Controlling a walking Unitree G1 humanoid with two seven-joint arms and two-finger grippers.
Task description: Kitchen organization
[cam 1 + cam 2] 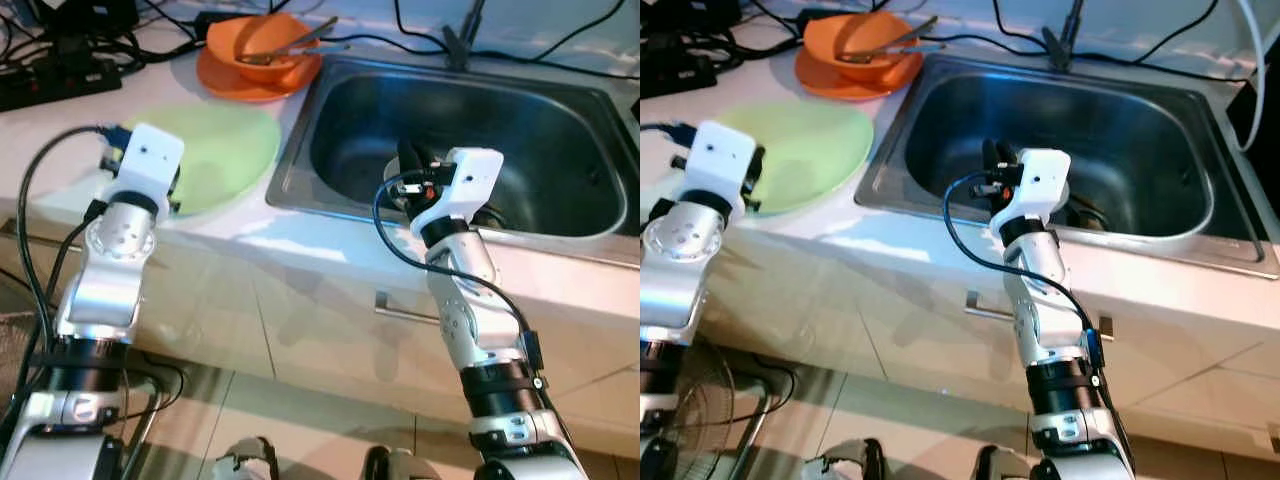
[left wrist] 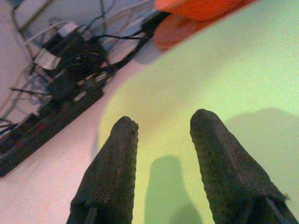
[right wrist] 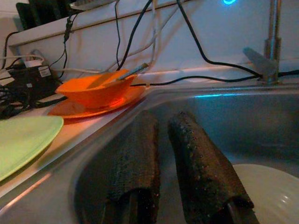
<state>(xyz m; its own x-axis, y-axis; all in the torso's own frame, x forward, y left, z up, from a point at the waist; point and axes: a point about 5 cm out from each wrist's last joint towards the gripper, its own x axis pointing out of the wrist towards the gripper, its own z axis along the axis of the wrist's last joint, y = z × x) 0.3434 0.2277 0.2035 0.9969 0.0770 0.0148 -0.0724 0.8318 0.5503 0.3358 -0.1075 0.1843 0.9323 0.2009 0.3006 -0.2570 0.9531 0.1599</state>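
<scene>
A plate (image 1: pixel 225 150) is set on the counter (image 1: pixel 60 130) left of the sink (image 1: pixel 330 200). Behind it, a bowl (image 1: pixel 262 48) holding utensils (image 1: pixel 300 42) is stacked on another plate (image 1: pixel 240 85). A power strip (image 1: pixel 55 82) is placed further left.

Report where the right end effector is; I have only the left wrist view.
Observer: The right end effector is above the sink.
Operator: Say what is in that sink.
Observer: A white plate lies on its bottom, below the end effector.
Operator: Name what sits in the orange bowl beyond my green plate.
Observer: Metal utensils lie in it, and it stands on an orange plate.
</scene>
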